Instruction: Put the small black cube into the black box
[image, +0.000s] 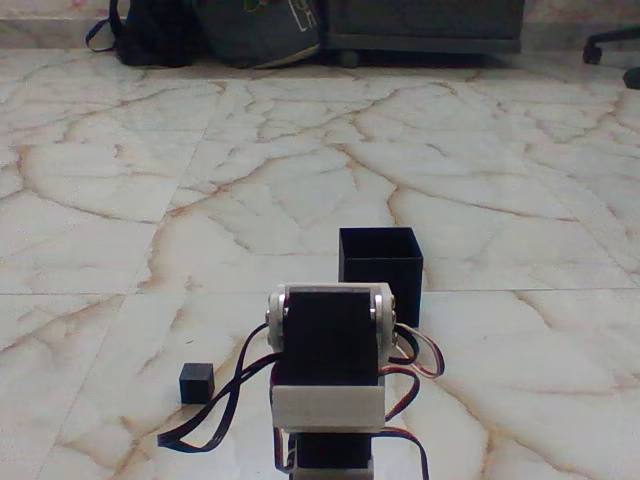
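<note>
1. Floor (300, 170): pale marble slabs with brown veins, seen in the fixed view; everything below rests on it.
2. Cube (196, 382): small, matte black, sitting alone on the floor at lower left. It is well apart from the box, to the left of the arm, touching nothing but the slab beneath.
3. Box (380, 265): matte black, square, thin walls, top open. It stands upright right of centre, behind the arm; its lower left corner is hidden by the arm's upper block. What lies inside cannot be seen from this angle.
4. Arm (328, 370): white brackets around black servo blocks, rising from the bottom edge at centre, seen from behind.
5. Wires (230, 400): black and red, looping out from both sides of the arm; the black loop on the left trails on the floor near the cube without touching it.
6. Gripper: hidden by the arm's own body; wide or narrow, I cannot tell.
7. Bags (215, 30): dark, slumped on the floor at the far wall, upper left.
8. Chair base (612, 45): black, with castors, far upper right.
</note>
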